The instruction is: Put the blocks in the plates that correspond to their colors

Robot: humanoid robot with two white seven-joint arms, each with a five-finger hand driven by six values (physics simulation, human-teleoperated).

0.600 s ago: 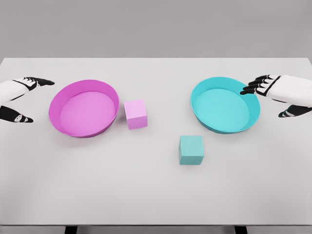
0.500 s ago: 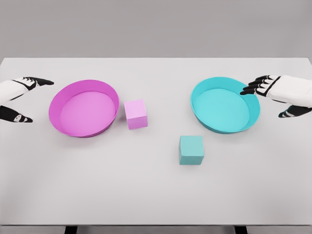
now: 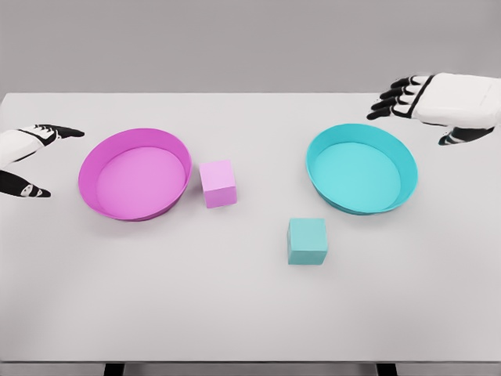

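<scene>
A magenta plate (image 3: 107, 192) sits on the left half of the table, and a pink block (image 3: 218, 183) stands just off its right rim. A teal plate (image 3: 401, 182) sits on the right half. The teal block (image 3: 307, 240) rests in front of it, nearer to me. My right hand (image 3: 419, 113) hovers open above the far right rim of the teal plate, holding nothing. My left hand (image 3: 39, 160) stays open at the left edge, beside the magenta plate. Both plates hold nothing.
The white table (image 3: 235, 313) spans the whole view, with its front edge at the bottom. A grey wall lies behind it.
My right hand has risen and moved away from me, from the teal plate's right rim to above its far edge. The left hand and both blocks have not moved.
</scene>
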